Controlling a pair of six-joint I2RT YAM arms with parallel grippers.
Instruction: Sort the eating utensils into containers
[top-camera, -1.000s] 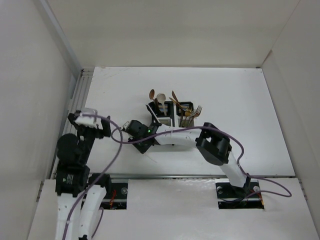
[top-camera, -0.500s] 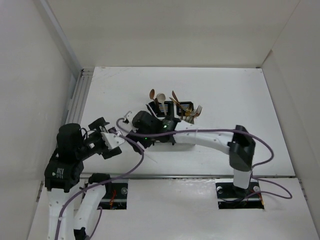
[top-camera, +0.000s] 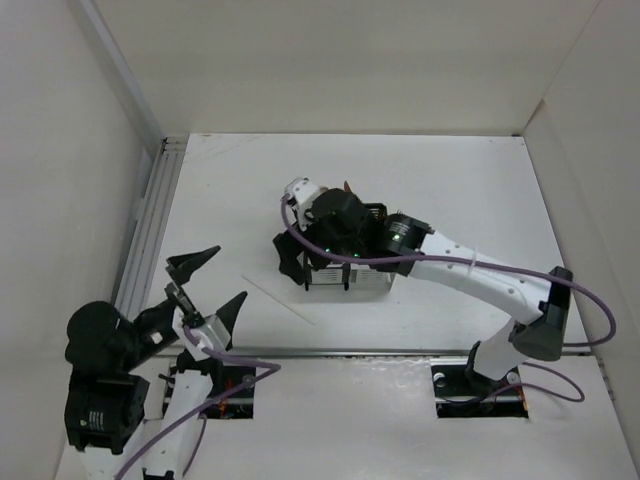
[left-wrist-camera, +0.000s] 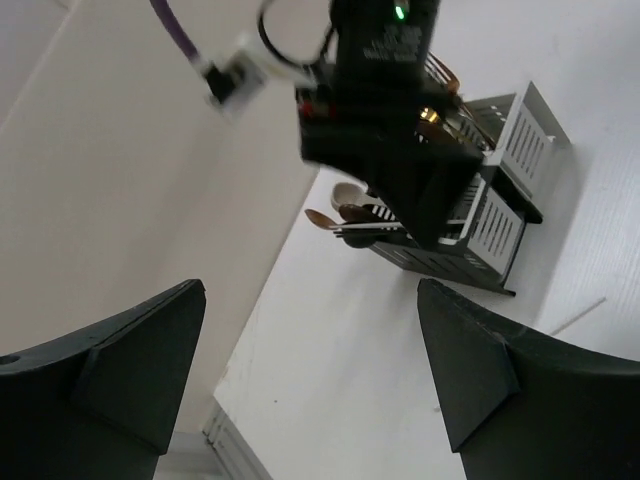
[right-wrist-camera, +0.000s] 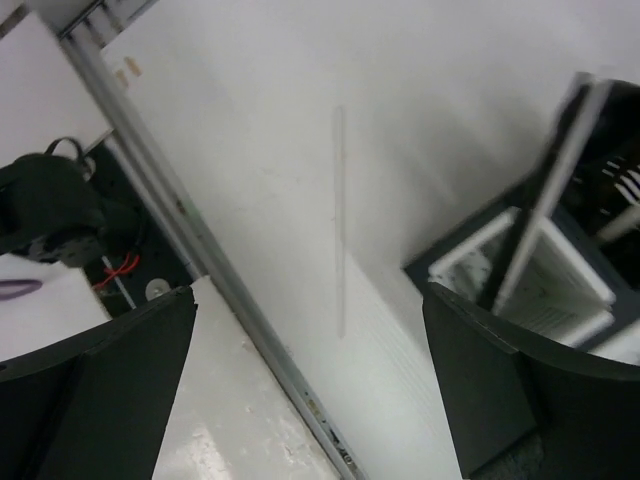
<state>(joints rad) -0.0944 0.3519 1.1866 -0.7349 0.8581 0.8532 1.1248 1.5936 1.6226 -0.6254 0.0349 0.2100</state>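
1. Left gripper (top-camera: 229, 272) sits at the near left of the table (top-camera: 480, 200); jaws spread wide, nothing in them.
2. One pale chopstick (top-camera: 278, 300) lies flat and slanted on the table between both grippers; touching neither.
3. Right gripper (top-camera: 303, 270) hangs just front-left of the containers (top-camera: 345, 283); jaws wide apart, empty.
4. Containers stand mid-table, mostly under the right arm; spoons (left-wrist-camera: 345, 212) poke from a black compartment.
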